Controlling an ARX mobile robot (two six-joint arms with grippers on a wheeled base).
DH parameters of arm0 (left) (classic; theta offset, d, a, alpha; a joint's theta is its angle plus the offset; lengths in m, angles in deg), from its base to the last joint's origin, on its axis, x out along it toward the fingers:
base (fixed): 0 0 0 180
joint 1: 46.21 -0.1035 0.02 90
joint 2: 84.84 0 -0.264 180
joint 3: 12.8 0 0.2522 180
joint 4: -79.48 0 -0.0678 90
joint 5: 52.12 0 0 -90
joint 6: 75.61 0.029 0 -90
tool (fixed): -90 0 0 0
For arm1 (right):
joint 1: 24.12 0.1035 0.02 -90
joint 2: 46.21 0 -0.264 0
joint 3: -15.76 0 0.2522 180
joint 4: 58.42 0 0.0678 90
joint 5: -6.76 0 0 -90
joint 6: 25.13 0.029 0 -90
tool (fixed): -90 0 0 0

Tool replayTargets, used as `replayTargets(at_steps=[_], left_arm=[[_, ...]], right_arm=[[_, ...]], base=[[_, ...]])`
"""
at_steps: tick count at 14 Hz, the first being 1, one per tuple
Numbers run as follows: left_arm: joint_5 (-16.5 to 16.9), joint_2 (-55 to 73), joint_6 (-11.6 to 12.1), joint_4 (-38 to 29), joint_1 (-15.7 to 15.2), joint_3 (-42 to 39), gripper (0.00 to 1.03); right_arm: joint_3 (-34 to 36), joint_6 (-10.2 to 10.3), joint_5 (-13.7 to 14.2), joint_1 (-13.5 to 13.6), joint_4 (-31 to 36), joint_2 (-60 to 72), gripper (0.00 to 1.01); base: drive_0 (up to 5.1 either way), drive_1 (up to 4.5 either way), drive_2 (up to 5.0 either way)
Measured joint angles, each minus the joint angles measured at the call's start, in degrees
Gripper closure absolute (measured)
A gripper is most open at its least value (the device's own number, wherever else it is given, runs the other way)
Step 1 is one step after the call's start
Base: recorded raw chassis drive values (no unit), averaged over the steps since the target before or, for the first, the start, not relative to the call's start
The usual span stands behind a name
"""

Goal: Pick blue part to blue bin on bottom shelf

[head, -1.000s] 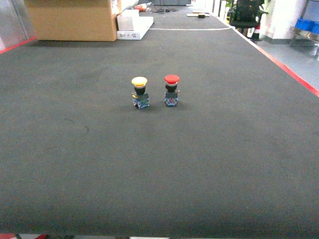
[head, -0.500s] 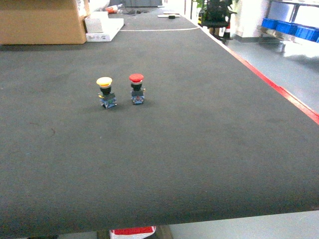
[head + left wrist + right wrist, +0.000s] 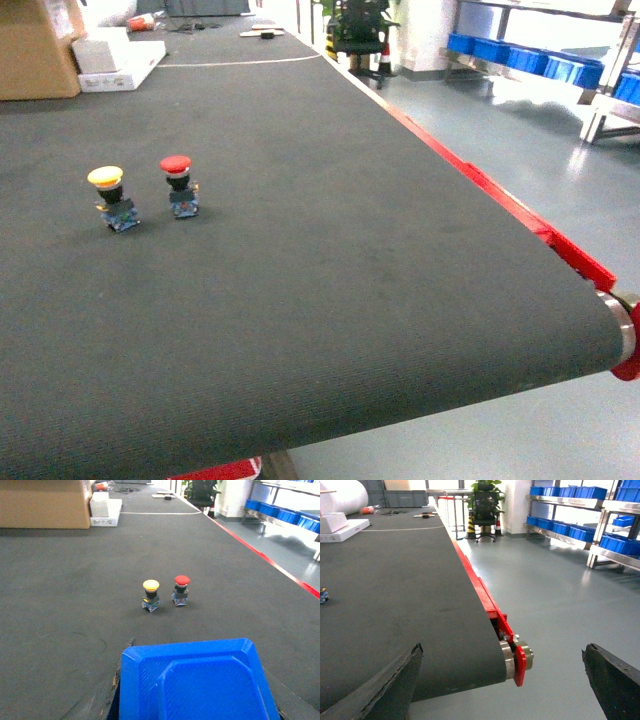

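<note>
Head view: dark conveyor belt (image 3: 330, 280) with red side rail (image 3: 500, 205) seen running toward far shelving holding blue bins (image 3: 525, 58); yellow push-button (image 3: 112, 197) and red push-button (image 3: 180, 185) seen standing upright, near each other, at left; no gripper shown.

Left wrist view: blue part (image 3: 195, 682) filling lower frame, apparently held by left gripper; jaws hidden, grip not confirmed.

Right wrist view: right gripper (image 3: 505, 680) spread wide, holding nothing, above belt end roller (image 3: 512, 655).

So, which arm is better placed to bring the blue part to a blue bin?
Left, probably. The blue part fills the bottom of the left wrist view, apparently carried by that arm. The right gripper is open and empty, and the blue bins stand far off.
</note>
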Motion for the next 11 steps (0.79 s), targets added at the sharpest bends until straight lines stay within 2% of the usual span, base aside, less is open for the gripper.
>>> replayTargets(at_steps=[11], left_arm=[[0.0,0.0,0.0,0.0,0.0,0.0,0.59]], right_arm=[[0.0,0.0,0.0,0.0,0.0,0.0,0.03]], base=[[-1.6,-1.56,-1.6]])
